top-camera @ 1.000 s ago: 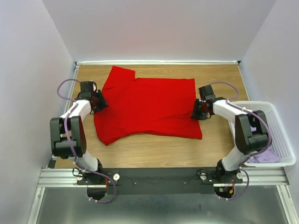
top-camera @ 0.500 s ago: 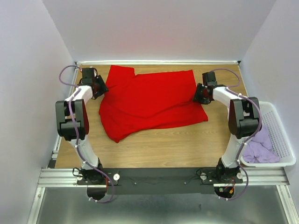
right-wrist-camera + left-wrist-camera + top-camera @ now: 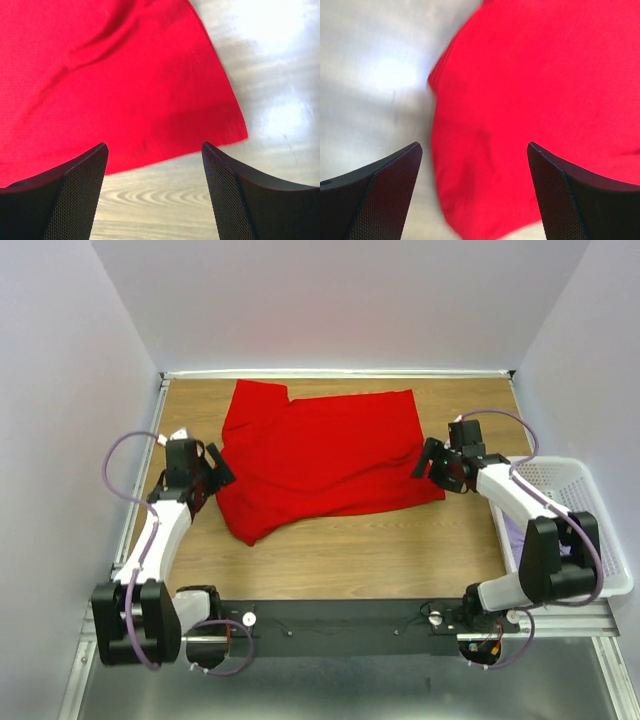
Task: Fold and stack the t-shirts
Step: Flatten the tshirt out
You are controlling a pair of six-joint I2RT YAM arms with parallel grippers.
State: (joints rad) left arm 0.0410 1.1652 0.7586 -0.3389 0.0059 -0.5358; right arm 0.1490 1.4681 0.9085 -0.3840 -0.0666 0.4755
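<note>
The bright red t-shirt (image 3: 315, 455) lies spread and rumpled on the wooden table, its far part doubled over. My left gripper (image 3: 218, 472) is open and empty at the shirt's left edge; the left wrist view shows red cloth (image 3: 540, 100) between and beyond the jaws. My right gripper (image 3: 428, 462) is open and empty at the shirt's right edge; its wrist view shows the shirt's corner (image 3: 125, 80) just past the fingers, with bare wood between them. A pale lilac shirt (image 3: 512, 537) barely shows in the basket, behind my right arm.
A white lattice basket (image 3: 590, 520) stands at the table's right edge beside my right arm. The wooden table (image 3: 350, 550) has white walls at the back and both sides. A black rail with the arm bases runs along the near edge.
Both grippers held the shirt's side edges and carried them toward the far side. They have let go and drawn back toward the near side. The shirt stays with its far part folded.
</note>
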